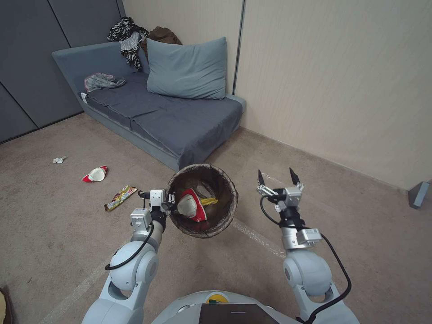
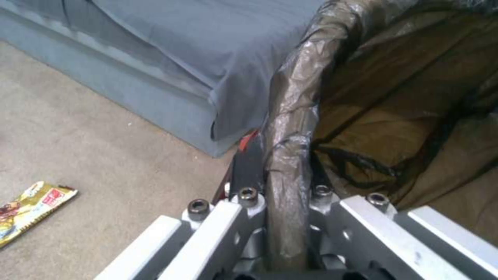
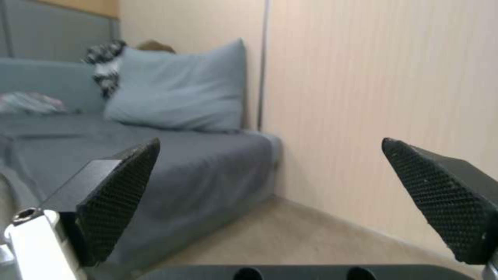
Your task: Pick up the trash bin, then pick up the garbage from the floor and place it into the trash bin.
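Left end effector (image 1: 167,204) is clamped tight on the rim of the trash bin (image 1: 225,211), holding it up off the floor with the mouth tipped toward the robot, and the left wrist view shows the bag-wrapped rim pinched between the jaws. Inside the bin sits a red-and-white paper cup (image 1: 191,206) with a bit of yellow wrapper (image 1: 208,201) beside it. Right end effector (image 1: 278,180) hangs empty, fingers spread wide, just right of the bin and pointing toward the wall. Now the key relation: what's left on the floor lies off to the robot's left. The snack wrapper (image 1: 120,197) is closest, just beyond the left wrist, its long axis running diagonally away from the robot; a second red-and-white cup (image 1: 95,174) lies farther left, and a crumpled white scrap (image 1: 59,159) farther still. So the free right arm is the far arm here, and the raised bin and the left arm stand squarely between it and that litter. My read: the robot would have to turn or drive left before reaching. The grey sofa (image 1: 180,121) sits close behind the bin, so forward room is tight.
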Robot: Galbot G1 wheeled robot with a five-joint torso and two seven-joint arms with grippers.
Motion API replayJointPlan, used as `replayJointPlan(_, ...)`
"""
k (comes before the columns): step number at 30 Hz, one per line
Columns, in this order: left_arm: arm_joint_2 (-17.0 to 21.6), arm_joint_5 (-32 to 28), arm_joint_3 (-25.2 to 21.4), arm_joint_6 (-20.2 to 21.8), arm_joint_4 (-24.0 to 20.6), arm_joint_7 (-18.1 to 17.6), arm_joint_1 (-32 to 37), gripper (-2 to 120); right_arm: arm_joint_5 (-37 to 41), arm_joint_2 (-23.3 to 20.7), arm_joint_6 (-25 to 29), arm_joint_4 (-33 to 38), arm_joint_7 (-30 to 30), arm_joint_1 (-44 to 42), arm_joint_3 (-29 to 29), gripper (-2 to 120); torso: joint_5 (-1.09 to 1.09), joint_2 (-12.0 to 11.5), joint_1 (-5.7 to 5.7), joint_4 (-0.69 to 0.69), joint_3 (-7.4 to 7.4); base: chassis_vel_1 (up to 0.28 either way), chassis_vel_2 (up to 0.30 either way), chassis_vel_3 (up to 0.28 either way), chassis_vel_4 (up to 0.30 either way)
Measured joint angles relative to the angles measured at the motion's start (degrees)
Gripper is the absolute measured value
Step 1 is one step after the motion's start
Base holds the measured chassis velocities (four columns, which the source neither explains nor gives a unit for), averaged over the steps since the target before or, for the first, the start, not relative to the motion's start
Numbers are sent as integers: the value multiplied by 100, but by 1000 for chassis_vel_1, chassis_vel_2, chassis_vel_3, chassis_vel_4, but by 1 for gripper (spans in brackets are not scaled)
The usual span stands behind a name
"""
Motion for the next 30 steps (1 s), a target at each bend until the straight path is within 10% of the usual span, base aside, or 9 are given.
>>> replayJointPlan(30, -30, -10, -47, -103, 37, -6, 11, 0, 83, 101, 243, -749, -251, 154, 250, 100, -1, 0, 0, 1, 0, 15, 11, 12, 10)
